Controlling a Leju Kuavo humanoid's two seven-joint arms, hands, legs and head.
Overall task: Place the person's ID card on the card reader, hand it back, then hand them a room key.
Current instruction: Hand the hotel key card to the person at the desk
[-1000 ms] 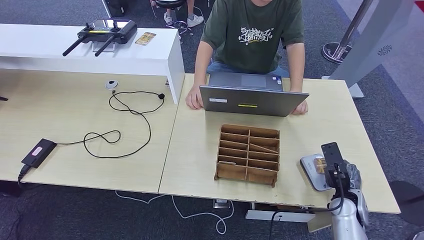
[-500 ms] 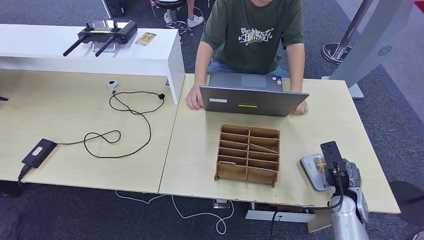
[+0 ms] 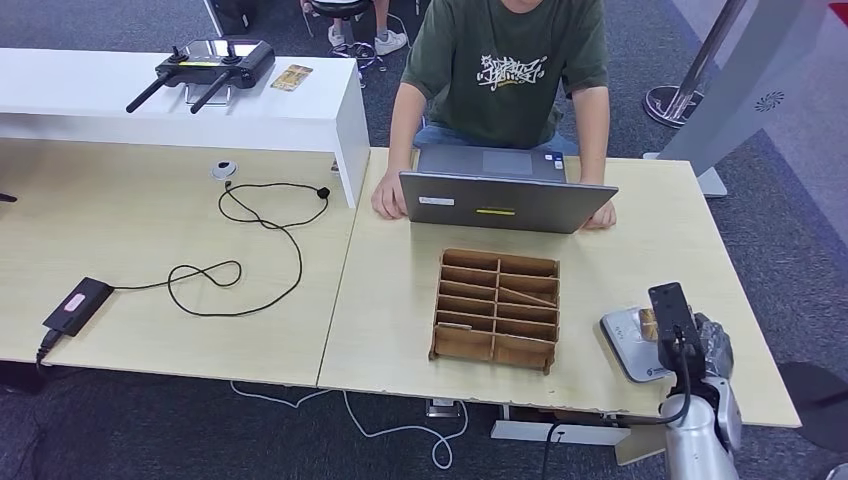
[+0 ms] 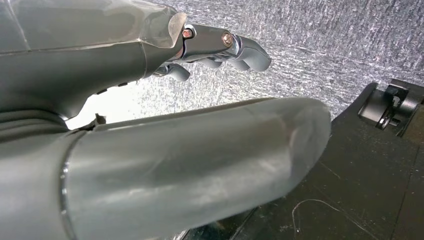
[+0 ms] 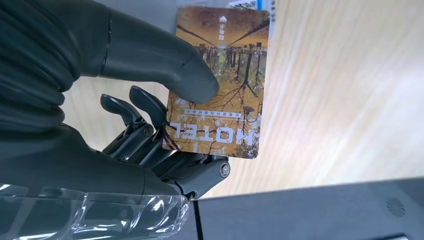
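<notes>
My right robot hand (image 5: 150,125) pinches the hotel card (image 5: 220,82) between thumb and fingers over the card reader (image 3: 632,343), at 4 o'clock on the counter (image 3: 400,290). Thin, stiff, slick; I judge edge grips safest. My left robot hand (image 4: 220,47) hangs spread.

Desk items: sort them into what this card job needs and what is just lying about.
For the job:
card, printed HOTEL, pinched in the right hand
card reader, grey, at the desk's edge
person behind the laptop

Lying about:
laptop
wooden divider tray
black cable
remote controller
</notes>
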